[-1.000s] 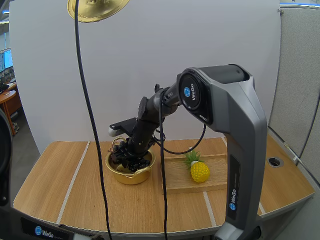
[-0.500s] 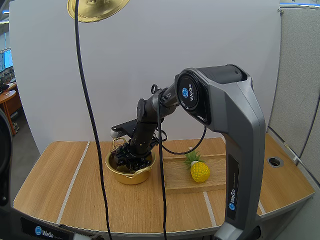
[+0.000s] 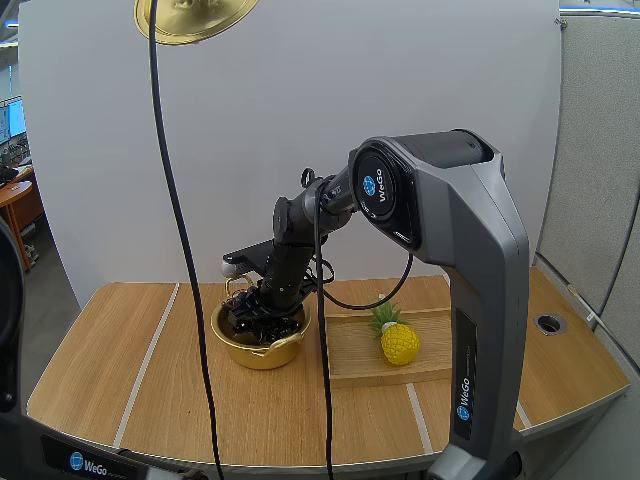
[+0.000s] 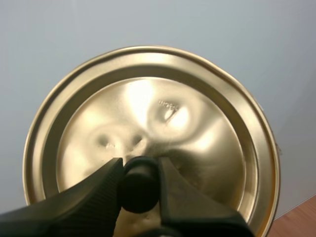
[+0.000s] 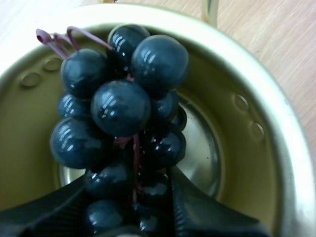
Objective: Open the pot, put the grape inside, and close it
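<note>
At the left, high above the table (image 3: 110,330), the left gripper (image 4: 139,165) holds the lid (image 4: 148,113) by its small black knob (image 4: 139,185), with the two ribbed fingers closed tight on it. The reason, as I judge it, is to leave the mouth of the pot free for the other arm. The lid is thin golden metal, round and shiny, with a raised rim and soft dents near the middle.

Below, toward the middle of the table, the pot (image 3: 262,355) stands open. It is of the same golden metal, low and round. The right gripper (image 5: 132,197) reaches down into it and pinches one end of the grapes (image 5: 121,106). The bunch is inside the pot, perhaps not resting on the bottom, though this is hard to see. The berries are dark, smooth and glossy, on a thin purple stem.

At the right, a yellow pineapple (image 3: 399,343) with bumpy skin lies on a flat wooden tray (image 3: 350,375), just beside the pot
</note>
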{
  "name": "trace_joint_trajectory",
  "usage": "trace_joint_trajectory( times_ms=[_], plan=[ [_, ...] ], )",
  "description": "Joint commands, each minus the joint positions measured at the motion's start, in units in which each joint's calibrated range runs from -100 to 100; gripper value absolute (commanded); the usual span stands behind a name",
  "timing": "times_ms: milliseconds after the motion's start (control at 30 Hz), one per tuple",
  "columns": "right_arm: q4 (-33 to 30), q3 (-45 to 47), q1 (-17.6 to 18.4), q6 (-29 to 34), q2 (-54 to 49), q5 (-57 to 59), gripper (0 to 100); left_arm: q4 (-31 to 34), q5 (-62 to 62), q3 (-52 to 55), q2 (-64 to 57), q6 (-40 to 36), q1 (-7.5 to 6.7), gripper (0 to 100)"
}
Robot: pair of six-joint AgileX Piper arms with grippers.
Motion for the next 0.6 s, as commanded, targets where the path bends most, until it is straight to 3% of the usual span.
trace_joint_trajectory(
  times_ms=[0, 333, 400, 500, 567],
  plan=[
    [-3.4, 1.4, -0.5, -0.1, 0.2, 11.6, 0, 1.0, -2.2, -0.4, -0.5, -0.2, -0.18, 0],
    [-1.7, 1.4, -0.5, -0.1, 0.2, 10.8, 0, 1.0, -2.2, -0.4, -0.5, -0.2, -0.18, 0],
    [-1.5, 1.4, -0.5, -0.1, 0.2, 10.8, 18, 1.0, -2.2, -0.4, -0.5, -0.2, -0.18, 0],
    [-1.0, 1.4, -0.5, 0.1, 0.2, 10.2, 56, 1.0, -2.2, -0.4, -0.5, -0.2, -0.18, 0],
    [-1.0, 1.4, -0.5, 1.8, 0.2, 9.3, 75, 1.0, -2.2, -0.4, -0.5, -0.2, -0.18, 0]
  ],
)
